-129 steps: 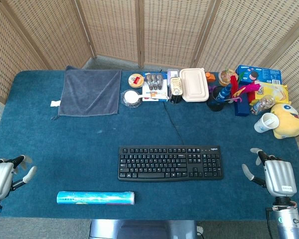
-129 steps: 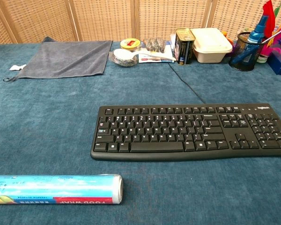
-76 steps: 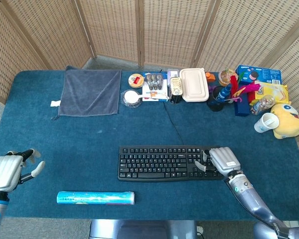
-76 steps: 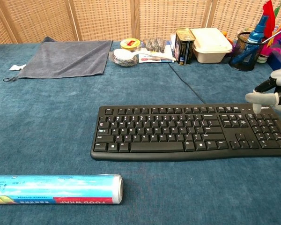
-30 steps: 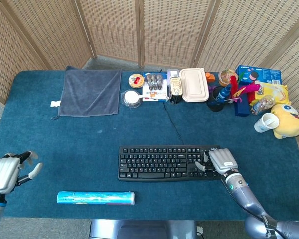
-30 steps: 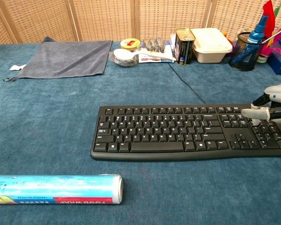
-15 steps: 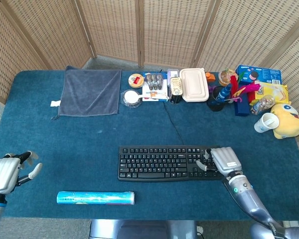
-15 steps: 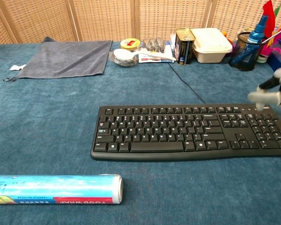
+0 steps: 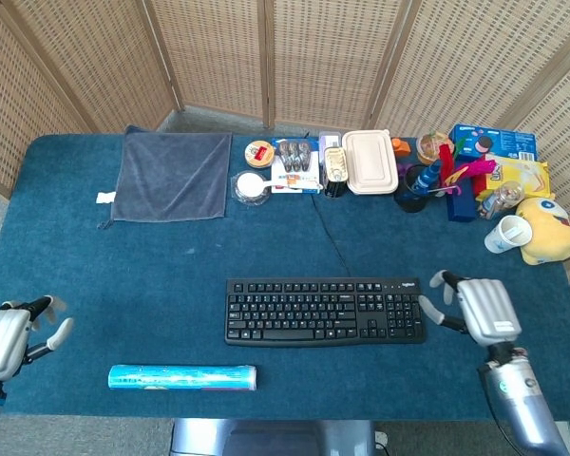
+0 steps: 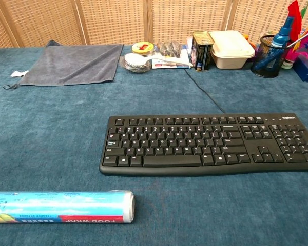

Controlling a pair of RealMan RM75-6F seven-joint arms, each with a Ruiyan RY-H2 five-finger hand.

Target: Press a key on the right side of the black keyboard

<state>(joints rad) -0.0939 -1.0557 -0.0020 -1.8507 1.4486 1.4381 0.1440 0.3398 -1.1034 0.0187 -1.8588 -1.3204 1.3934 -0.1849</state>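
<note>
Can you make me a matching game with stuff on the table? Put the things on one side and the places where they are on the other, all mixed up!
Things:
1. black keyboard
2. grey towel
3. roll of food wrap
4. yellow plush toy

Places:
A. far left part of the table, lying flat
B. right edge of the table, next to a white cup
C. middle of the table, a cable running away from it
D. near edge of the table, left of the middle

Pairs: 1-C, 2-A, 3-D, 4-B
</note>
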